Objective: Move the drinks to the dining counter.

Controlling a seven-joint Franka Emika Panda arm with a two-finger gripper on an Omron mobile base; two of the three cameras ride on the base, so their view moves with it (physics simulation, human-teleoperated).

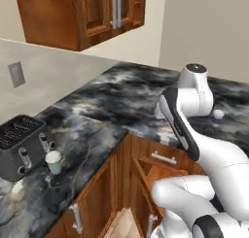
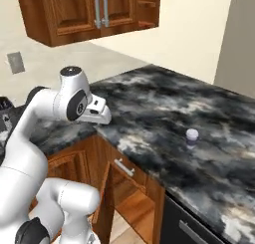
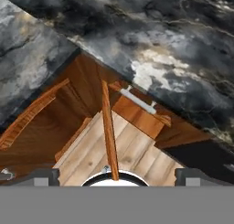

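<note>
Here my gripper (image 3: 117, 175) hung with its jaws spread wide and empty above the open wooden cabinets (image 3: 123, 127). The pale green cup (image 1: 54, 162) stood near the counter's front edge, just beside the toaster (image 1: 22, 145). Farther off, the purple-blue cup (image 2: 191, 137) stood on the dining counter (image 2: 164, 103), back from its front edge.
</note>
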